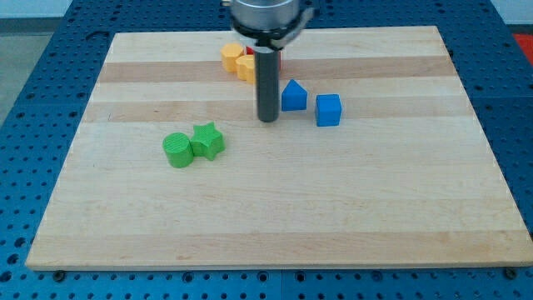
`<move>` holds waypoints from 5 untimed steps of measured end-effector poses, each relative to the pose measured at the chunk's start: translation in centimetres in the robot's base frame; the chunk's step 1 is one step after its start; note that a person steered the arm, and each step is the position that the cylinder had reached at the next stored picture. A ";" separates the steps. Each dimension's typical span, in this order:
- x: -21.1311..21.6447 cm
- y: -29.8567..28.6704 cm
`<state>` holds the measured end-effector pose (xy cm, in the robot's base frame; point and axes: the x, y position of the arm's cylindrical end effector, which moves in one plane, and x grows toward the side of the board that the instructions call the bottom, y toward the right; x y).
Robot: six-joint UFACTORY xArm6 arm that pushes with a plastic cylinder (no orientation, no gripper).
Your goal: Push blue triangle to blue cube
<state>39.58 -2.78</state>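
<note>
The blue triangle [292, 96] lies on the wooden board [275, 208] a little above the middle. The blue cube [328, 109] sits just to its right and slightly lower, with a small gap between them. My tip [267, 120] rests on the board just left of the blue triangle, close to its lower left side. The rod rises straight up to the arm's dark body at the view's top.
Two yellow blocks [239, 62] and a red block [250, 52], partly hidden behind the rod, cluster near the board's top edge. A green cylinder [176, 150] and a green star [208, 140] touch each other at the left of centre.
</note>
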 end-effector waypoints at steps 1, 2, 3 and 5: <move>-3.3 -0.7; -6.8 0.6; -7.5 2.8; -1.4 2.9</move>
<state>38.18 0.16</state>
